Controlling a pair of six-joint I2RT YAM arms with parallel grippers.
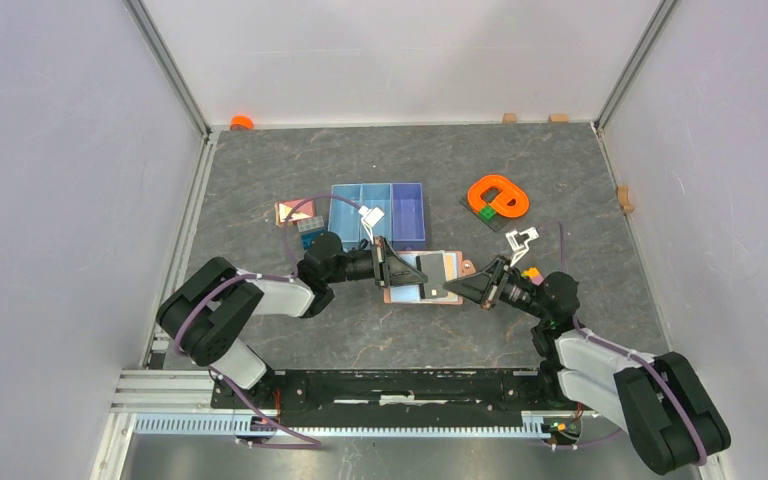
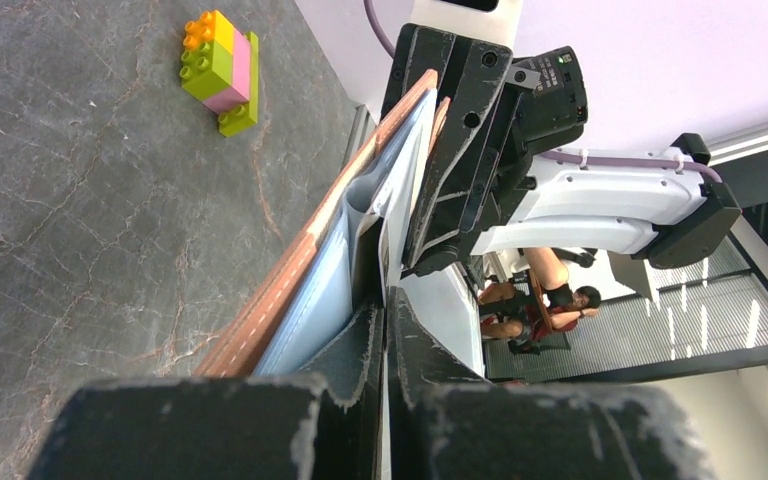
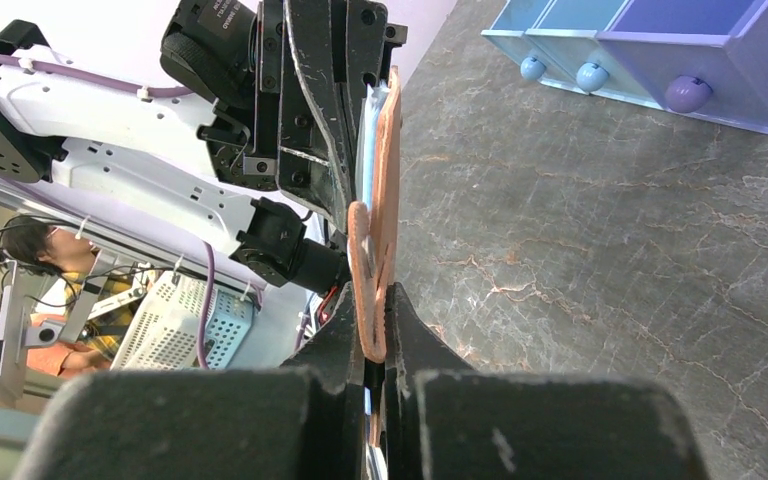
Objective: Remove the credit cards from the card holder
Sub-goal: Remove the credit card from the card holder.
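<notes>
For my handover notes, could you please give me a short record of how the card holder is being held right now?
card holder: open, grey-blue pockets showing, gripped from both sides
left tool: shut on the inside of the card holder
right tool: shut on the salmon edge
nearby: blue tray, toy bricks on the table

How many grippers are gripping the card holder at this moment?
2. The left gripper is shut on the grey-blue inner pocket side of the card holder. The right gripper is shut on its salmon-brown edge, opposite. Both meet mid-table, near the blue tray.
</notes>
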